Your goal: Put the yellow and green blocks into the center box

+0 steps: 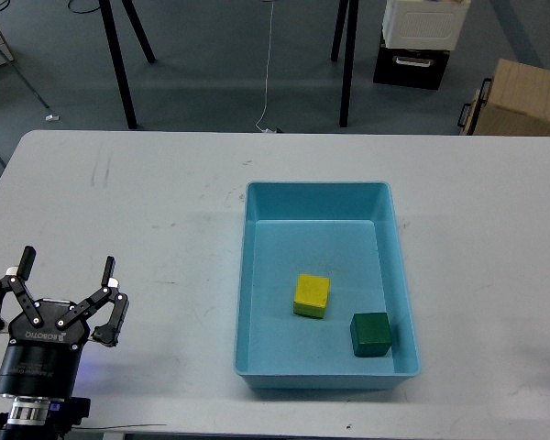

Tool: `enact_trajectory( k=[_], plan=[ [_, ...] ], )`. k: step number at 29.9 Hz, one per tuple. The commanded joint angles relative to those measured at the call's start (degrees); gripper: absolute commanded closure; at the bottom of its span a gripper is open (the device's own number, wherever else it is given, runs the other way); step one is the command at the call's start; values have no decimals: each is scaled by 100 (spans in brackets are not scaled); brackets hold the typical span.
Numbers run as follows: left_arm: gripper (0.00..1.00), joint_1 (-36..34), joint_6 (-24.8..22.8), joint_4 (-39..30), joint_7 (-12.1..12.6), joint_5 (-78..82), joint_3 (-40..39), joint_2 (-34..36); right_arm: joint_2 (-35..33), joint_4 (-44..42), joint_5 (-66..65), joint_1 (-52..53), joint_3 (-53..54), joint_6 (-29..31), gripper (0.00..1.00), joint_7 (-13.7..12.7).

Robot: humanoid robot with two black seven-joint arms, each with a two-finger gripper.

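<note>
Your center box (321, 197) is a large, shallow light-blue tray with rounded corners and sloped walls, sitting flat on the table, long side running near to far. Both blocks lie inside it, on the floor of its near half. The yellow block (312, 295) sits about mid-width, slightly turned, top face bright. The green block (371, 334) is dark, similar in size, resting in the near right corner close to the right wall. You see the two blocks near each other but apart.
</note>
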Motion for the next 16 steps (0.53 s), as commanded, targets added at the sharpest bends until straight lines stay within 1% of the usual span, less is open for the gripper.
enact_trajectory(
  k=[1,3,16],
  plan=[
    [0,185,0,0,-10,-8,198,0,-217,-4,-2,31,-14,0,1,20],
    [0,220,0,0,-11,9,365,0,-226,5,-2,-21,29,0,1,20],
    [0,229,0,0,-19,9,375,0,-217,22,7,-39,30,0,1,37]
  ],
)
